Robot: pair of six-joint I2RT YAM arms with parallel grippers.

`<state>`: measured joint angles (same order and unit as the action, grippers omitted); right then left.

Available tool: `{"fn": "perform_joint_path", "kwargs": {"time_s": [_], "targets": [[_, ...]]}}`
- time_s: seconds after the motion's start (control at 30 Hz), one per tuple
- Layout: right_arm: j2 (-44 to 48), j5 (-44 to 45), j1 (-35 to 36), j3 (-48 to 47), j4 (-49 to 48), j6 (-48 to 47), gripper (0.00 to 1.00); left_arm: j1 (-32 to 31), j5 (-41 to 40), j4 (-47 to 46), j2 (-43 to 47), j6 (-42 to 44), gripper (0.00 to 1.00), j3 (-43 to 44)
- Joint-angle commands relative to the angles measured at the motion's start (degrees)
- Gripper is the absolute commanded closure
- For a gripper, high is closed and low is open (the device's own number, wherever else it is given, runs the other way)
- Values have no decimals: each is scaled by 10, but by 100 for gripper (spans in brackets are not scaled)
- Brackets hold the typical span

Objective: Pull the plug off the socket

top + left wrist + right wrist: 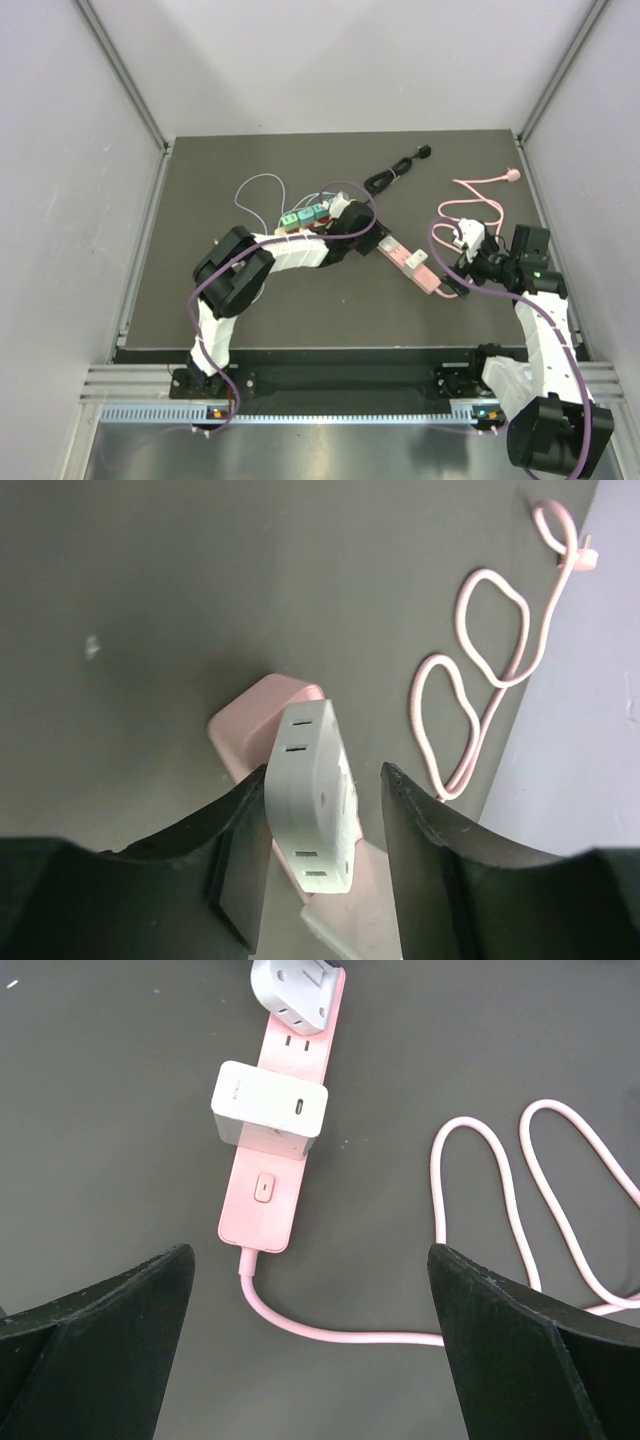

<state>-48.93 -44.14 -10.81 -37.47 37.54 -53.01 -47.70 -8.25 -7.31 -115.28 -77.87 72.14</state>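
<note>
left claw (325, 770): you have it open astride the white plug (310, 790), with a gap showing at one finger.
plug: seated at the far end of the pink socket strip (270, 1215) on the desk (200, 180).
right claw (310, 1255): yours is spread wide above the strip's cable end.

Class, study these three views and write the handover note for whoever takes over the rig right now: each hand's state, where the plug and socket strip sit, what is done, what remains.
Left hand: open, astride the white adapter; one finger close against it, a gap at the other.
Right hand: open, empty, above the pink power strip where its cord leaves.
The adapter is seated at the strip's end opposite the cord; a white charger sits mid-strip.
Done: left hand lined up.
Left: clamp and pull the adapter out, probably with the right hand bracing the strip.
</note>
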Motion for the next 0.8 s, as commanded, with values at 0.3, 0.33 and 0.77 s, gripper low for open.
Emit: {"fn": "perform_joint_path", "kwargs": {"time_s": [0.3, 0.33, 0.77], "targets": [[-15, -24, -6, -12, 7, -31, 0, -5, 3, -24, -25, 4, 80, 42], [-17, -24, -6, -12, 8, -35, 0, -5, 3, -27, -26, 7, 83, 43], [-56, -78, -5, -22, 21, -35, 0, 9, 79, -157, -8, 45, 100, 9]]}}
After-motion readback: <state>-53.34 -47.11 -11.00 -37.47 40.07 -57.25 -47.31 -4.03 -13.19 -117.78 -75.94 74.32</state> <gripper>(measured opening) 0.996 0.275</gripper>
